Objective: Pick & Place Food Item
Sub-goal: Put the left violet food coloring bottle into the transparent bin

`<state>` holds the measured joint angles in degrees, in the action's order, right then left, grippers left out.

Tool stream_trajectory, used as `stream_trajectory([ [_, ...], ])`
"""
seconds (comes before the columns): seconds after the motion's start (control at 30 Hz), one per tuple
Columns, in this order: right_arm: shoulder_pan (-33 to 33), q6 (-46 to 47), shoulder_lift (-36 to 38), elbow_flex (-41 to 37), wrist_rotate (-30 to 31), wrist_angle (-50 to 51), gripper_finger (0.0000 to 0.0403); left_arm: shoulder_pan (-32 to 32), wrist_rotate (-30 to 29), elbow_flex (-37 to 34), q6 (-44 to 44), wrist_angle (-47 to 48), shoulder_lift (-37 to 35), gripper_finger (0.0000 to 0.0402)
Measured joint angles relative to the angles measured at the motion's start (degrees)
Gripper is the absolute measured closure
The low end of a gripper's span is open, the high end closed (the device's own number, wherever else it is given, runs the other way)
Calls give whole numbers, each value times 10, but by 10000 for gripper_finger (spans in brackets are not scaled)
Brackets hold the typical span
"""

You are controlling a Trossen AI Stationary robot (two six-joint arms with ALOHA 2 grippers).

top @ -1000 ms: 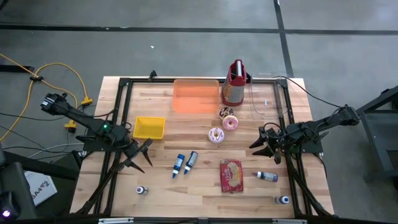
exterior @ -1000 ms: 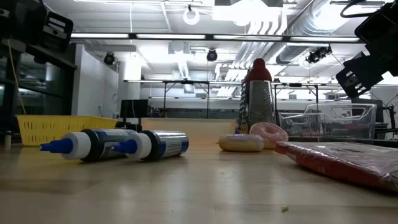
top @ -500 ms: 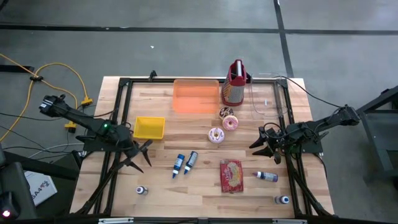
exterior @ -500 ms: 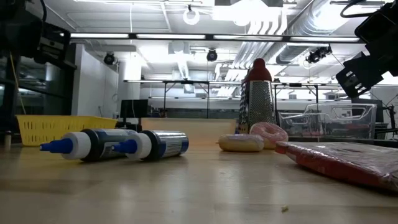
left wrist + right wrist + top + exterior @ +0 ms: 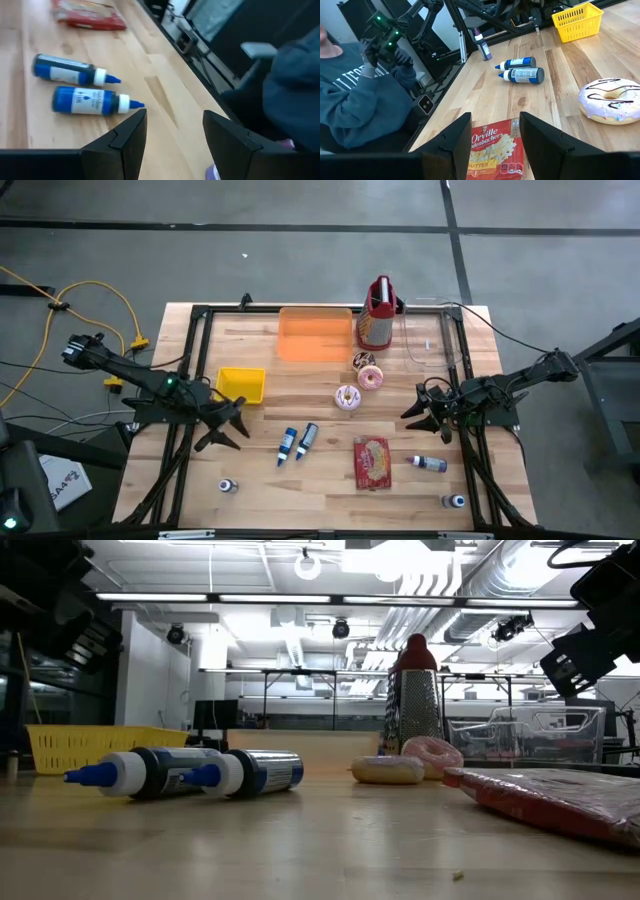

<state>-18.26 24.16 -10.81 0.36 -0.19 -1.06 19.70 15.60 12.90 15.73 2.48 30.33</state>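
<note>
Wooden desk (image 5: 330,480) untouched: left end effector (image 5: 229,423), fingers apart and empty, has swung toward the yellow basket (image 5: 241,385); right end effector (image 5: 418,409) waits apart, no food grasped yet.

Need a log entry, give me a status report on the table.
Left gripper open, empty, beside yellow basket. Right gripper open, empty. Donuts untouched. Nothing blocking.

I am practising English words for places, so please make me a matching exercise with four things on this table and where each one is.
Things:
1. yellow basket
2. box grater
3. popcorn bag
4. orange tray

Places:
A. near edge, right of the two blue bottles
B. far edge, beside the clear container
C. left side, near the left gripper
D. far edge, just left of the grater

Pairs: 1-C, 2-B, 3-A, 4-D
</note>
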Motion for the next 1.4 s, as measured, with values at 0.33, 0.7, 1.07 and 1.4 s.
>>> stream_trajectory([
  [0.33,0,0,0,0,0,0,250,74,-122,66,54,92,9,213],
  [0.7,0,0,0,0,0,0,250,221,-255,149,128,124,84,213],
  [1.07,0,0,0,0,0,0,250,346,-365,220,224,169,197,213],
  [1.4,0,0,0,0,0,0,250,465,-477,221,312,169,211,213],
])
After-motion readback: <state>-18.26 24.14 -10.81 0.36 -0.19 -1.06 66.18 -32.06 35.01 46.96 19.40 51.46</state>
